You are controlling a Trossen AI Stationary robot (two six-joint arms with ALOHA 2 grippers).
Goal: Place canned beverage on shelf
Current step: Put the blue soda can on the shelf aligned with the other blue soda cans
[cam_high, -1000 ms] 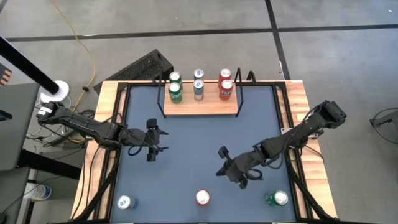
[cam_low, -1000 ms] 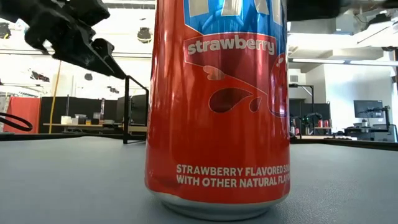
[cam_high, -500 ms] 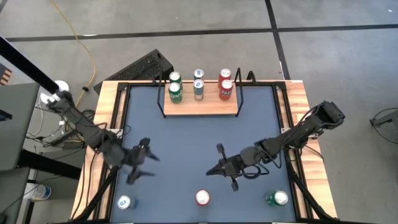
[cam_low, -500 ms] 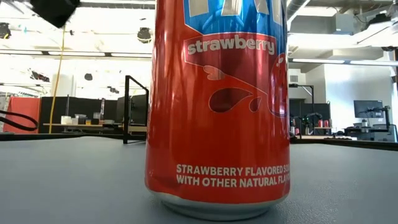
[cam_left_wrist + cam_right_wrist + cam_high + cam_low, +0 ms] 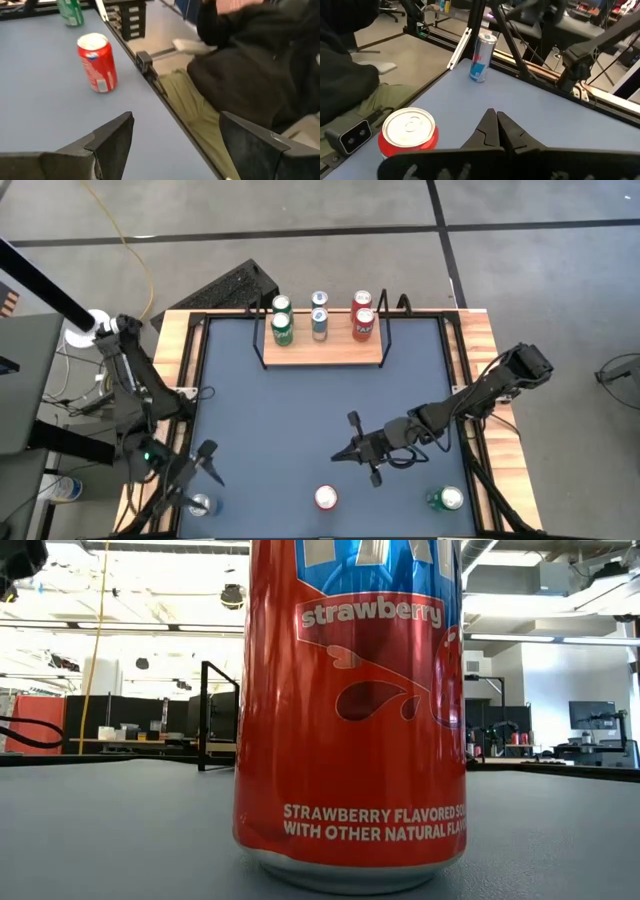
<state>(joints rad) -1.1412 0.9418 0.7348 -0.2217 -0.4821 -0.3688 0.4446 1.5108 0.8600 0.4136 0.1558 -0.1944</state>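
The shelf [image 5: 322,352], a light-wood board with black wire ends, stands at the table's far edge and carries two green, two silver-blue and two red cans. Three more cans stand upright along the near edge: silver-blue [image 5: 201,505], red strawberry [image 5: 326,498] and green [image 5: 446,498]. My left gripper [image 5: 203,463] hovers open at the near left, just beyond the silver-blue can. In its wrist view the red can [image 5: 97,62] and green can [image 5: 70,11] lie ahead of it. My right gripper [image 5: 343,451] is shut and empty, a little beyond the red can [image 5: 409,135].
A seated person [image 5: 250,75] in dark clothes is close against the table's near edge. The red can [image 5: 350,710] fills the low view. The black rail [image 5: 195,370] and wooden rim run round the table. Bare grey tabletop [image 5: 300,410] lies between the shelf and the near cans.
My left arm has swung from the table's left middle toward the near left corner and is still moving by the silver-blue can, with its fingers open throughout. My right gripper has tipped to a more level pose pointing toward the table's left, staying shut and nearly in place.
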